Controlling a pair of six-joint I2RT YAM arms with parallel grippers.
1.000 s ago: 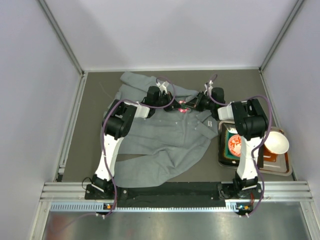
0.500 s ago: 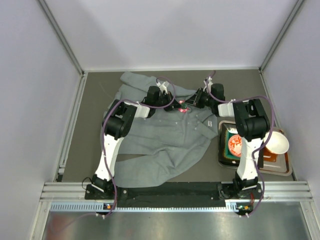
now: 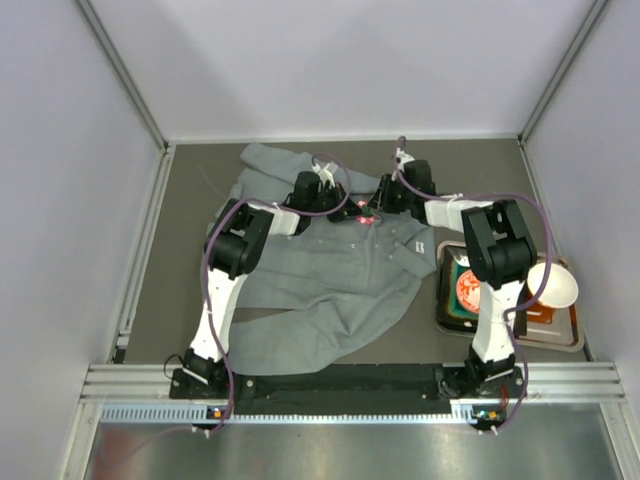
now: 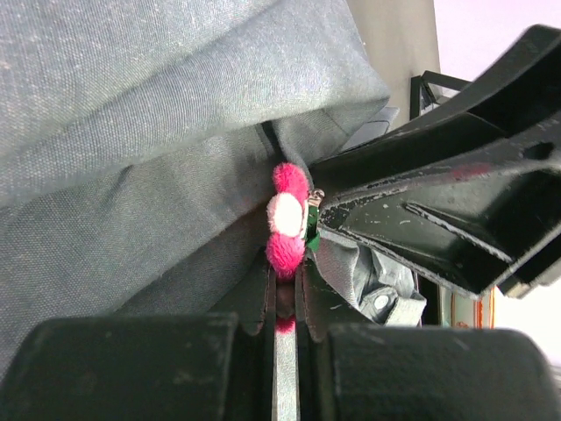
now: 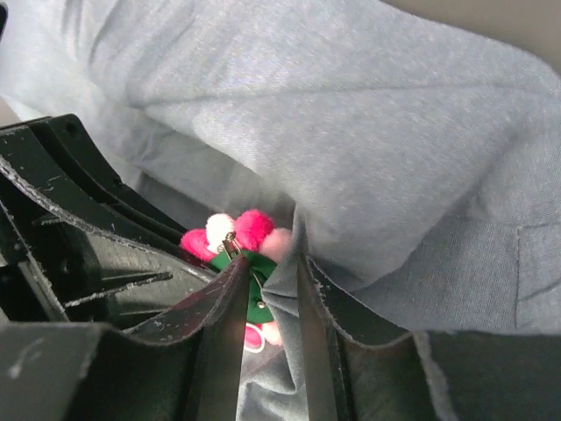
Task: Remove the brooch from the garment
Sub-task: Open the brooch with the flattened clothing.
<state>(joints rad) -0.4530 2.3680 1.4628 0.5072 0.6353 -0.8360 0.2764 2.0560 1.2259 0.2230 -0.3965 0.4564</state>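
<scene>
left gripper (image 4: 285,282): clamped on a brooch (image 4: 287,213) petal | right gripper (image 5: 272,270): jaws parted, shirt (image 5: 394,132) fold between them | brooch: against shirt, between both grippers

Seen from above, the brooch (image 3: 366,217) is a mere pink speck; at left-wrist centre, its lower petal disappears inside the left tool (image 4: 284,274).
</scene>
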